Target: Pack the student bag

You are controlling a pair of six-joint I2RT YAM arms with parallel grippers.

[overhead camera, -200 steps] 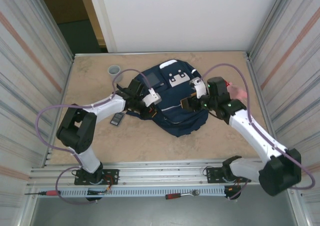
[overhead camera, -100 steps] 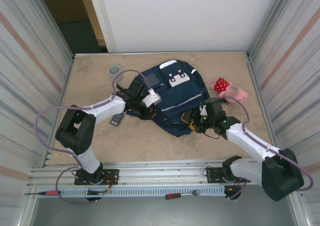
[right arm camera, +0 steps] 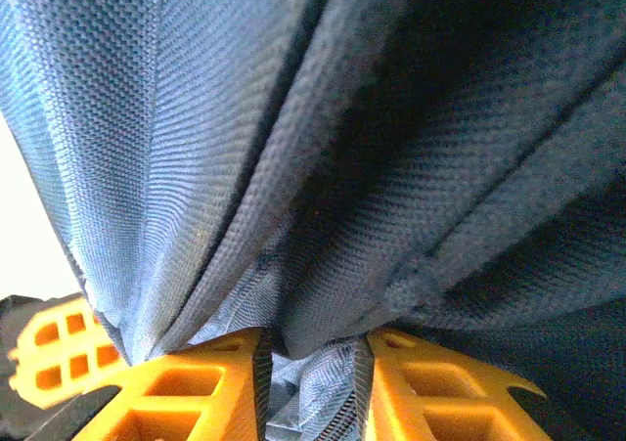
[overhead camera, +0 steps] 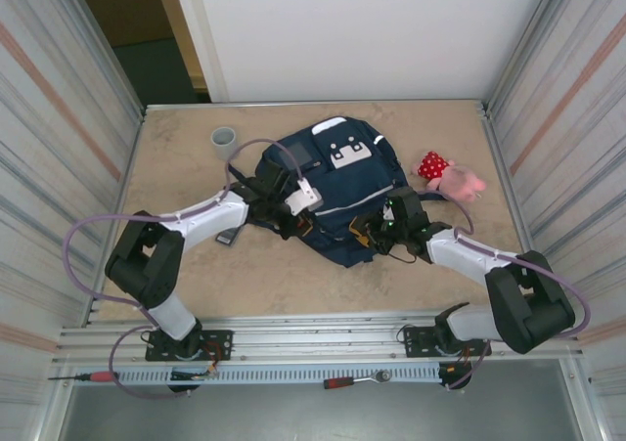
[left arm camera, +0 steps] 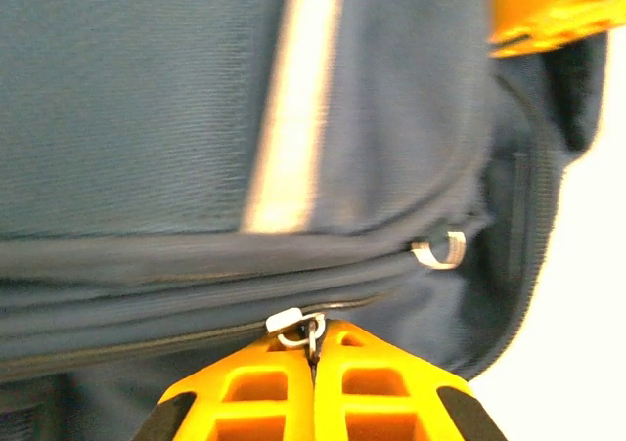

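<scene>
While left tool [left arm camera: 315,338] and right tool [right arm camera: 313,353] grip the student bag [overhead camera: 342,192], toy [overhead camera: 452,175] and cup [overhead camera: 224,139] flank it.

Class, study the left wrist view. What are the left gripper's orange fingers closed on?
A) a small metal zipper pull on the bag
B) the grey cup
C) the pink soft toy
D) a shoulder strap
A: the left gripper has its two fingers pressed together on the small metal zipper pull, right at the zip line of the navy student bag.
</scene>
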